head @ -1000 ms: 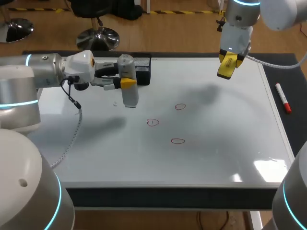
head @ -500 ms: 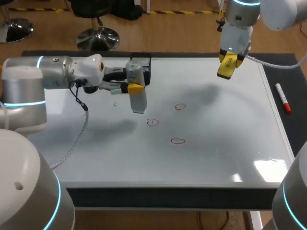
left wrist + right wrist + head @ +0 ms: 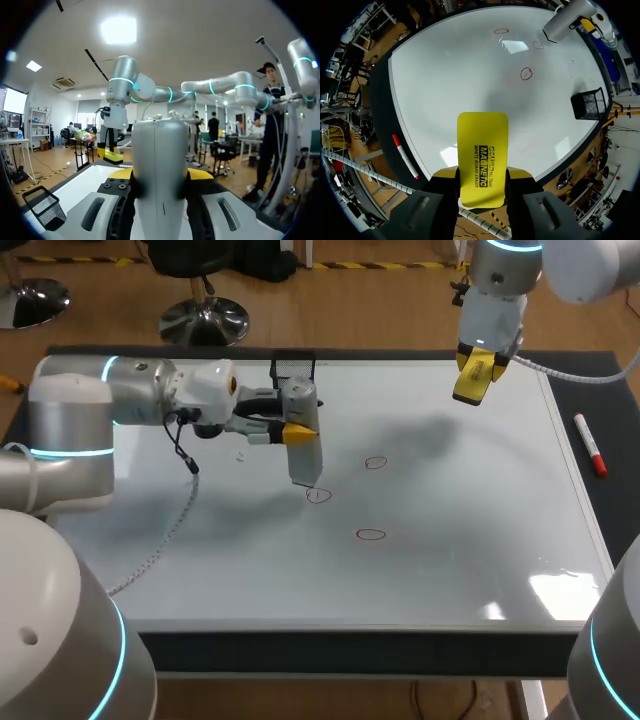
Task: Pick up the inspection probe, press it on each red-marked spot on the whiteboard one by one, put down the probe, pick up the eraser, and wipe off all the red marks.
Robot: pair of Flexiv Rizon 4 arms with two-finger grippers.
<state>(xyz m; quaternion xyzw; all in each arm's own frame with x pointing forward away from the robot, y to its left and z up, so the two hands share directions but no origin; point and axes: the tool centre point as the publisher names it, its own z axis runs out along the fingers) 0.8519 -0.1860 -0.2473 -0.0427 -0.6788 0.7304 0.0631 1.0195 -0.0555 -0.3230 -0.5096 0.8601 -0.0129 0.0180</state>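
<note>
The left gripper [image 3: 297, 428] clamps the probe [image 3: 306, 462], tip over one mark [image 3: 318, 496]; the right gripper [image 3: 478, 362] clamps the eraser [image 3: 471, 383]. All three marks are unwiped, and pressing seems barely begun.

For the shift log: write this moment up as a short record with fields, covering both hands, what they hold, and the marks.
left hand: shut on the inspection probe, out over the whiteboard
probe tip: beside the leftmost red mark; contact cannot be told
right hand: shut on the yellow eraser, held above the board's far right part
red marks: three circles, the other two clear of the probe; none wiped
marker: on the dark mat right of the board
mesh basket: behind the left hand
</note>
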